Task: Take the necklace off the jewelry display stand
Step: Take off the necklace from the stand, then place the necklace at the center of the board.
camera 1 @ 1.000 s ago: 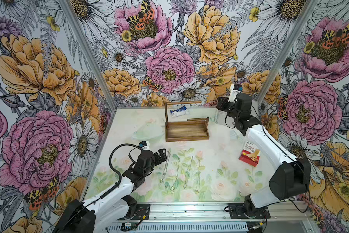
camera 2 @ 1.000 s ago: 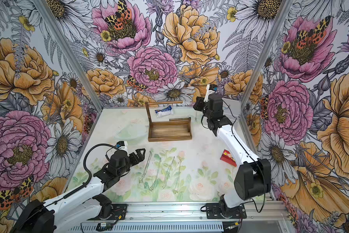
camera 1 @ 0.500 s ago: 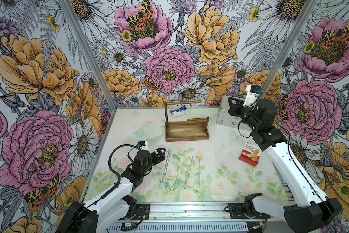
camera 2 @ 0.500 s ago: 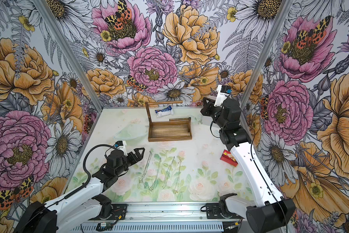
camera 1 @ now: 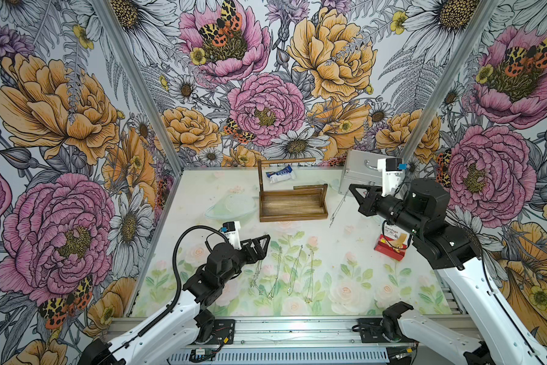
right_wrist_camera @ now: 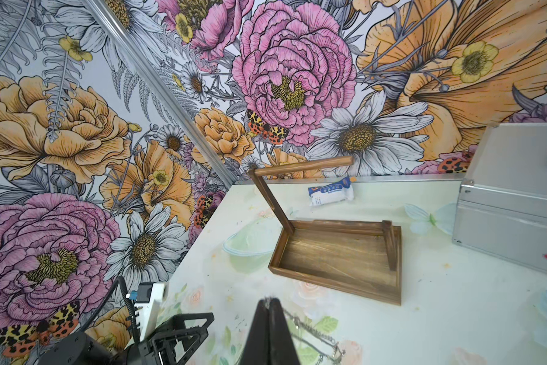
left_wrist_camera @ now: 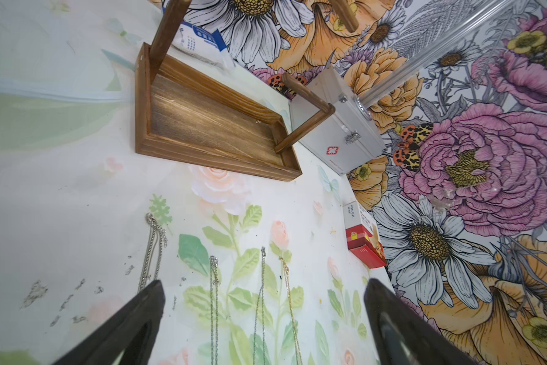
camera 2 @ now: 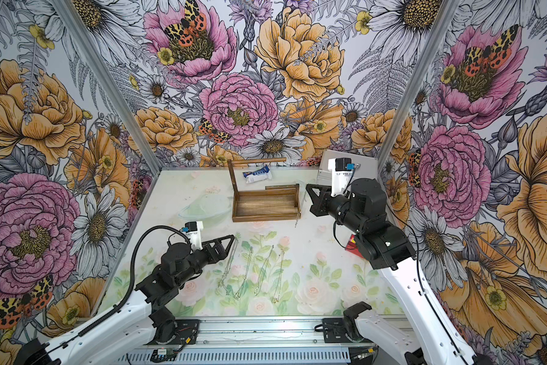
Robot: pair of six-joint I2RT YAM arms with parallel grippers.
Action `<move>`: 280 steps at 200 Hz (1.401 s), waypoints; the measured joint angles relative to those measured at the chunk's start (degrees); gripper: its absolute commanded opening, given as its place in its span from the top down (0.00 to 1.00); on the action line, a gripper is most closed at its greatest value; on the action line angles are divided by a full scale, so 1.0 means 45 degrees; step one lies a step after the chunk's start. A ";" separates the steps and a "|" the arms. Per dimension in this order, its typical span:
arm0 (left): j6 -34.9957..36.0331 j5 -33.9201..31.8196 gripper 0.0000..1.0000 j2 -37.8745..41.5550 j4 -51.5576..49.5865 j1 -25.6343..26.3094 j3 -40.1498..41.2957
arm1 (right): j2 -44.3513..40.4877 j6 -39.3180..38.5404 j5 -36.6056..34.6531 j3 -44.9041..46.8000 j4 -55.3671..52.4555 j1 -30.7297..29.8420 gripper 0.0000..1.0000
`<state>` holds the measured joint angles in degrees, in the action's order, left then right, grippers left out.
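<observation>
While the right tool [camera 1: 350, 186] is pinched together on the necklace [camera 1: 337, 211], the jewelry display stand [camera 1: 292, 217] sits toward the back of the table [camera 1: 344, 284], and only wood grain shows on the floor of its tray [camera 1: 292, 204]. The necklace is off the top rod [camera 1: 286, 160] and hangs just beside the tray's right end, between the stand and the silver metal case [camera 1: 357, 172]. That case is latched shut with a red cross on its side, so whatever's in it is hidden; same for the red box [camera 1: 390, 248], and the right arm [camera 1: 423, 227] covers part of it in both top views.

A white and blue packet [camera 1: 280, 174] lies behind the stand; there's also a clear plastic thing [camera 1: 231, 207] left of the tray that I honestly can't make out. The necklace is so thin it's barely a line in both top views; can't tell if its lower end touches the table; in the right wrist view only a short stretch shows past the tool.

Its long axis runs from the tool tip down and toward the front of the table, a bit slanted. The stand's long side runs left to right along the back wall; the post [camera 1: 260, 177] is upright at the left end, with the top rod pointing right.

The left tool [left_wrist_camera: 264, 284] has its fingers wide apart over the table, gripping nothing; four other chains [camera 1: 284, 275] lie side by side under and beside it, running front to back.
</observation>
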<state>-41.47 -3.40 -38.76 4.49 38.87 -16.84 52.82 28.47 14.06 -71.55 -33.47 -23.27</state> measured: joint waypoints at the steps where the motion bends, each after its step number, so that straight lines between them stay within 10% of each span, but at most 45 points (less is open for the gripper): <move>1: 0.0005 -0.0024 0.01 0.0034 -0.0015 0.0034 0.0000 | -0.0044 0.0005 0.0024 0.0039 -0.0034 -0.0019 1.00; 104: 0.1938 0.0335 0.01 0.0452 -0.1821 0.3769 -0.2448 | -0.1161 -0.0019 0.2909 0.2297 -0.0835 -0.0661 1.00; 212: 0.3944 0.3789 0.03 -0.5435 -0.2089 0.3871 -0.7179 | -0.1583 -0.0646 0.3944 0.2526 -0.1724 -0.0661 1.00; 280: 0.4318 0.4896 0.23 -0.8199 -0.1899 0.3895 -0.8752 | -0.1656 -0.0923 0.3939 0.1705 -0.2157 -0.0661 1.00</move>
<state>-22.04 18.63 -75.66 -4.05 56.40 -56.23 45.36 24.32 31.79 -63.88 -43.18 -26.24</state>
